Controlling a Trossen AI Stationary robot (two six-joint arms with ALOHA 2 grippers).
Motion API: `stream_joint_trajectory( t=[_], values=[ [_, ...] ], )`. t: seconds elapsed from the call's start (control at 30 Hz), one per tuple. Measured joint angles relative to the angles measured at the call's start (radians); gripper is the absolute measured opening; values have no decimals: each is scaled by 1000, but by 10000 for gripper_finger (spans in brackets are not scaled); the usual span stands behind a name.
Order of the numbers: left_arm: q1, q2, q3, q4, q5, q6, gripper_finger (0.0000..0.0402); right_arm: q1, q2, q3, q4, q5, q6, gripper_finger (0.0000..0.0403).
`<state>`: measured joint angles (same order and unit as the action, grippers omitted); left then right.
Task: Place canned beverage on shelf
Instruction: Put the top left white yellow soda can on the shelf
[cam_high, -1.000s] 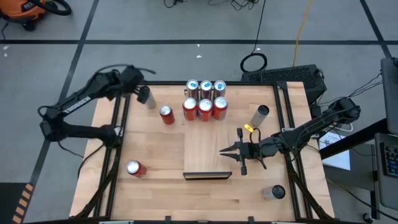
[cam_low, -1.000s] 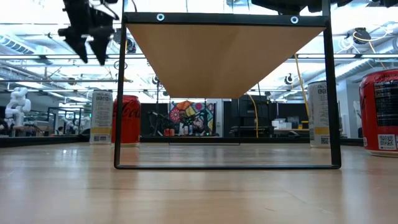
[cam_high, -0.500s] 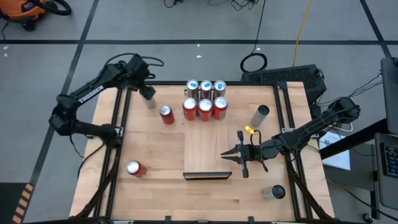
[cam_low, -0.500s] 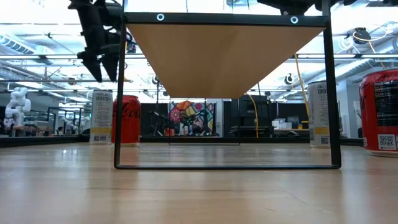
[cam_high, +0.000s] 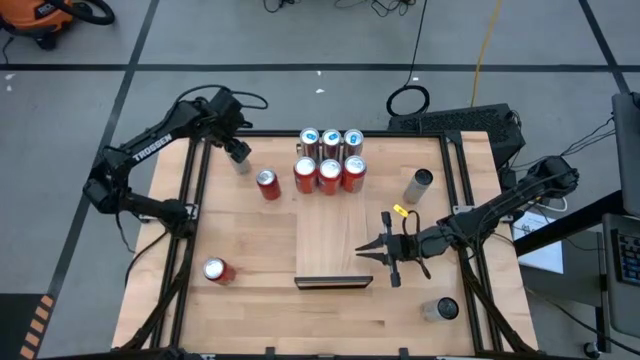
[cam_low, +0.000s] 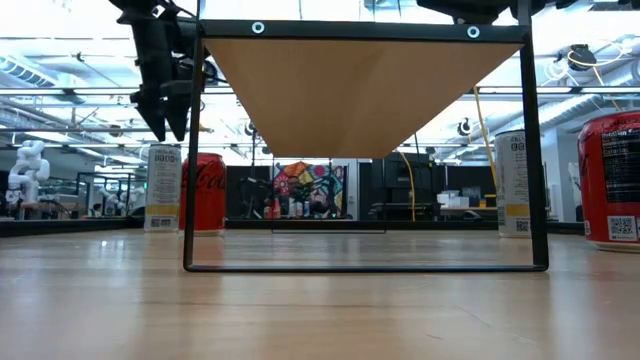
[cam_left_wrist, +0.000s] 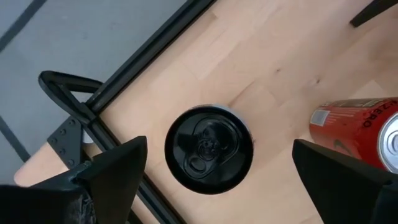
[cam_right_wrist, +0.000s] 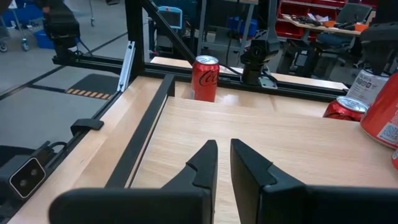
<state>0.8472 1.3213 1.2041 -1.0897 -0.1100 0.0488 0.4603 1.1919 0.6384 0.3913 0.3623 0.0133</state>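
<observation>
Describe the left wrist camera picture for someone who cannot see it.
Seen from straight above, a black-topped can stands upright on the wooden tabletop, framed by the left gripper with its two dark fingers spread wide on either side. A red can stands nearby, and a black metal frame rail runs along the table's edge.

Occlusions: black-topped can (cam_high: 238, 160) body hidden beneath left gripper (cam_high: 232, 149); red can (cam_low: 613, 180) cut by frame edge; shelf (cam_low: 362, 90) top surface unseen from low view.
</observation>
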Motion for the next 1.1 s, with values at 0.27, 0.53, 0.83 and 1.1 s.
stream_joint_trajectory(
  t=[0.27, 0.53, 0.83, 1.1],
  values=[
    [53, 53, 0, -3, 67, 45, 393, 0, 0, 0, -9, 0, 4, 22],
    [57, 121, 0, -21, 76, 36, 393, 0, 0, 0, -8, 0, 5, 22],
    [57, 132, 0, -54, 70, 2, 369, 0, 0, 0, -8, 0, 5, 22],
    [57, 132, 0, -55, 48, -15, 292, 0, 0, 0, -8, 0, 5, 22]
  ],
)
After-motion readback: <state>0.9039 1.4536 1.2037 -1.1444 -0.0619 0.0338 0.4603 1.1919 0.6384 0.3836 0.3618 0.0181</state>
